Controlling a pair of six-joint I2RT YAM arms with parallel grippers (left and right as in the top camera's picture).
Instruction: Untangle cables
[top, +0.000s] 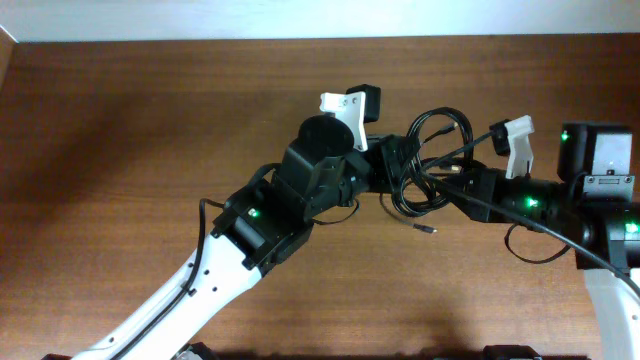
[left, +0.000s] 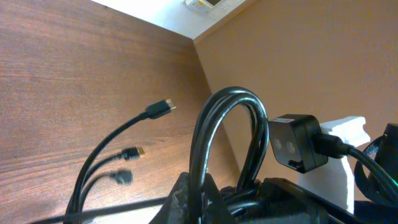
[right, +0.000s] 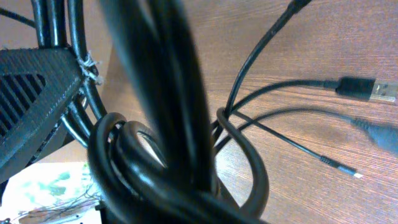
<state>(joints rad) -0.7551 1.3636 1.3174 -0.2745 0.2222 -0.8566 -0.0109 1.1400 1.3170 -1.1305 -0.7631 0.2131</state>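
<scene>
Firmly, left gripper (top: 400, 168) pinches the looped cables (left: 231, 98).

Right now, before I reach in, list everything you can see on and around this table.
thin black cables: several, exact count unclear, black, one tangled loop at the table's centre between the arms
plug ends: at least three, black with yellowish tips, on free cable ends beside the loop
brown wooden table: one, brown, under everything
white wall strip: one, white, along the far table edge
left arm: one, white and black, reaching in from the lower left
right arm: one, white and black, reaching in from the right
left fingers: black, shut on the cable loop
right fingers: black, against the bundle, open or shut unclear
</scene>
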